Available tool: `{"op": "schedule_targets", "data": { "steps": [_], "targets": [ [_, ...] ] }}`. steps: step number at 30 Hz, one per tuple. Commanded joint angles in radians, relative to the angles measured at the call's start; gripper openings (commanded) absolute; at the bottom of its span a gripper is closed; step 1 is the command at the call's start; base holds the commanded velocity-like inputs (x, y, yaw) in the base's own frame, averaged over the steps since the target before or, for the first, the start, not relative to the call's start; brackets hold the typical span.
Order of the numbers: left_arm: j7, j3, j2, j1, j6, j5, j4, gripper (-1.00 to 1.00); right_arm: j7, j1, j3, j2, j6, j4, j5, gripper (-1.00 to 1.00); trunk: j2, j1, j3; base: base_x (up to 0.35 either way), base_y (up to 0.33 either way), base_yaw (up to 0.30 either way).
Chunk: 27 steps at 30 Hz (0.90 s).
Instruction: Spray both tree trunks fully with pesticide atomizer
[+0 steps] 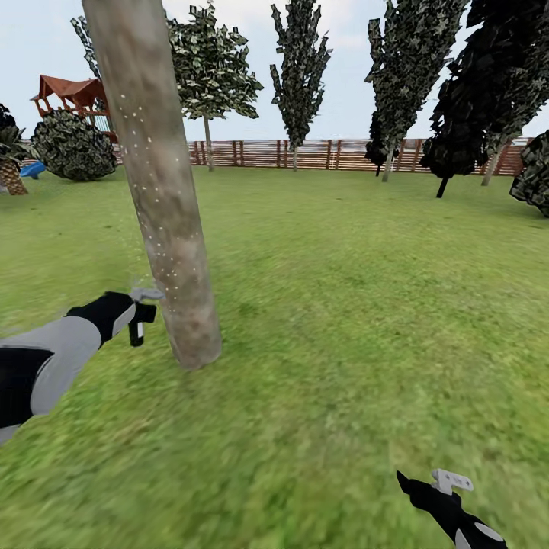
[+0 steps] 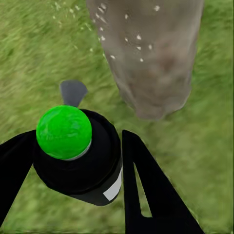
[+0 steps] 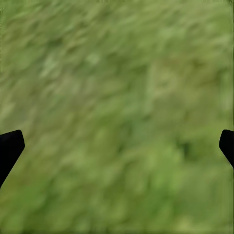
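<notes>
Left fingers [image 2: 146, 180] grip the pesticide atomizer [image 2: 78, 156] near the speckled tree trunk [image 1: 160, 198] — right fingers [image 3: 10, 148] seemingly wide.

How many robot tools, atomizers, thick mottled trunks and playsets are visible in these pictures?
tools: 2 (left tool, right tool)
pesticide atomizer: 1
thick mottled trunk: 1
playset: 1
Total: 5

Tree trunk [image 1: 156, 198] left of centre on lawn [image 1: 343, 305], fence [image 1: 320, 154] behind, playset [image 1: 72, 99] far left
</notes>
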Motion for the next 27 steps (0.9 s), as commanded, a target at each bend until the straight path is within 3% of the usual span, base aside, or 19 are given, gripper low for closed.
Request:
{"op": "schedule_targets", "data": {
  "steps": [1, 3, 4, 5, 7, 12, 16, 21, 25, 27],
  "targets": [
    [0.001, -0.003, -0.001, 0.028, -0.017, -0.001, 0.000, -1.00, 0.000, 0.000, 0.000, 0.000, -0.008, 0.000, 0.000, 1.00, 0.000, 0.000, 0.000, 0.000, 0.000, 0.000],
    [0.003, -0.002, -0.003, 0.110, -0.080, 0.012, 0.000, -1.00, 0.000, 0.000, 0.000, 0.000, -0.025, 0.000, 0.000, 1.00, 0.000, 0.000, 0.000, 0.000, 0.000, 0.000],
    [0.004, -0.002, -0.005, 0.150, -0.130, 0.037, 0.000, -1.00, 0.000, 0.000, 0.000, 0.000, -0.030, 0.000, 0.000, 1.00, 0.000, 0.000, 0.000, 0.000, 0.000, 0.000],
    [0.005, -0.002, -0.005, 0.186, -0.185, 0.088, 0.000, -1.00, 0.000, 0.000, 0.000, 0.000, -0.033, 0.000, 0.000, 1.00, 0.000, 0.000, 0.000, 0.000, 0.000, 0.000],
    [0.006, -0.002, -0.006, 0.243, -0.228, 0.155, 0.000, -1.00, 0.000, 0.000, 0.000, 0.000, -0.035, -0.001, 0.000, 1.00, 0.000, 0.000, 0.000, 0.000, 0.000, 0.000],
    [0.006, -0.002, -0.004, 0.319, -0.297, 0.206, 0.000, -1.00, 0.000, 0.000, -0.001, 0.000, -0.035, -0.004, 0.000, 1.00, 0.000, 0.000, 0.000, 0.000, 0.000, 0.000],
    [0.006, -0.002, -0.007, 0.348, -0.369, 0.300, 0.001, -1.00, 0.000, 0.000, 0.000, 0.000, -0.045, -0.004, 0.000, 1.00, 0.000, 0.000, 0.000, 0.000, 0.000, 0.000],
    [0.005, -0.003, -0.025, 0.383, -0.378, 0.313, 0.000, -1.00, 0.001, 0.000, 0.000, 0.000, -0.066, -0.002, 0.000, 1.00, 0.000, 0.000, 0.000, 0.000, 0.000, 0.000],
    [0.006, -0.005, -0.068, 0.384, -0.377, 0.310, -0.002, -1.00, 0.002, 0.000, -0.005, -0.001, -0.067, -0.005, -0.005, 1.00, 0.000, 0.000, 0.000, 0.000, -0.104, 0.072],
    [0.006, -0.006, -0.075, 0.384, -0.376, 0.310, -0.002, -1.00, 0.001, 0.000, -0.006, 0.000, -0.067, -0.006, -0.005, 1.00, 0.000, 0.000, 0.000, 0.000, -0.271, 0.238]
  ]
}}
